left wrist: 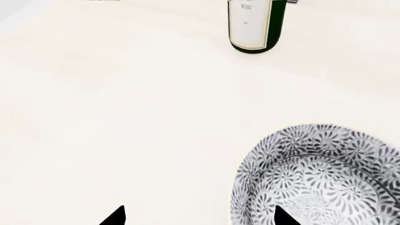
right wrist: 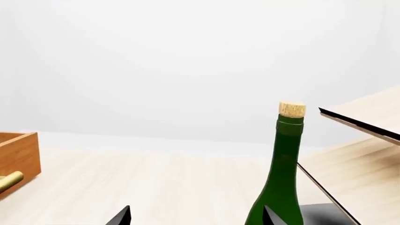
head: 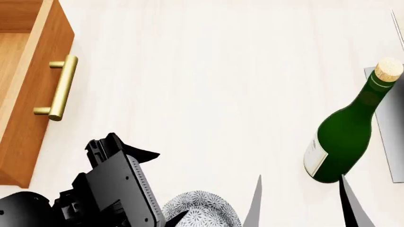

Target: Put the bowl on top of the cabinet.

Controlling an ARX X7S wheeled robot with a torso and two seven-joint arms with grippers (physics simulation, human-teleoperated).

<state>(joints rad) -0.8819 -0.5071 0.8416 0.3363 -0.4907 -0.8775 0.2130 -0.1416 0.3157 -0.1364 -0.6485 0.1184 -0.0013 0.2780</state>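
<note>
The bowl (left wrist: 319, 178), white with a fine grey pattern, stands on the pale table; in the head view the bowl (head: 200, 207) shows at the bottom edge, partly hidden by my left arm (head: 107, 189). My left gripper (left wrist: 200, 218) is open and straddles the bowl's near rim, one fingertip (left wrist: 284, 216) over its inside and the other outside on the table side. The cabinet (head: 28, 118), orange-brown wood with a brass bar handle (head: 63, 87), sits at the left; its top is partly in view. My right gripper (head: 303, 203) is open and holds nothing.
A green corked wine bottle (head: 341, 137) stands upright just beyond the right gripper's fingertips (right wrist: 270, 216), also seen as the bottle (left wrist: 253, 26) past the bowl. A pale plywood rack (right wrist: 366, 124) with a dark grey base (head: 385, 123) stands right of the bottle.
</note>
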